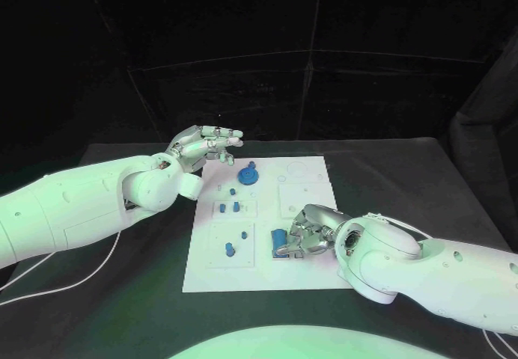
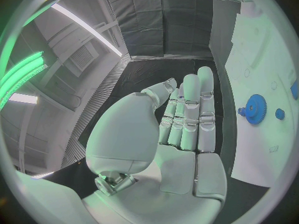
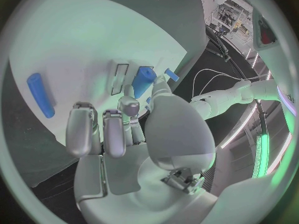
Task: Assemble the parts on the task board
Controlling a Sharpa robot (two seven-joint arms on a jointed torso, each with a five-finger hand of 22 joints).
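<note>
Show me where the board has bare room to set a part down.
Bare: the task board's near strip below the right hand, and its far right corner beyond the blue gear. Crowded: the left column of small blue parts and around the right hand.

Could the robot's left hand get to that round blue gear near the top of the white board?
Probably yes. The left hand hovers with nothing in it beside the white task board's far corner, near the round blue gear. Nothing lies between them.
</note>
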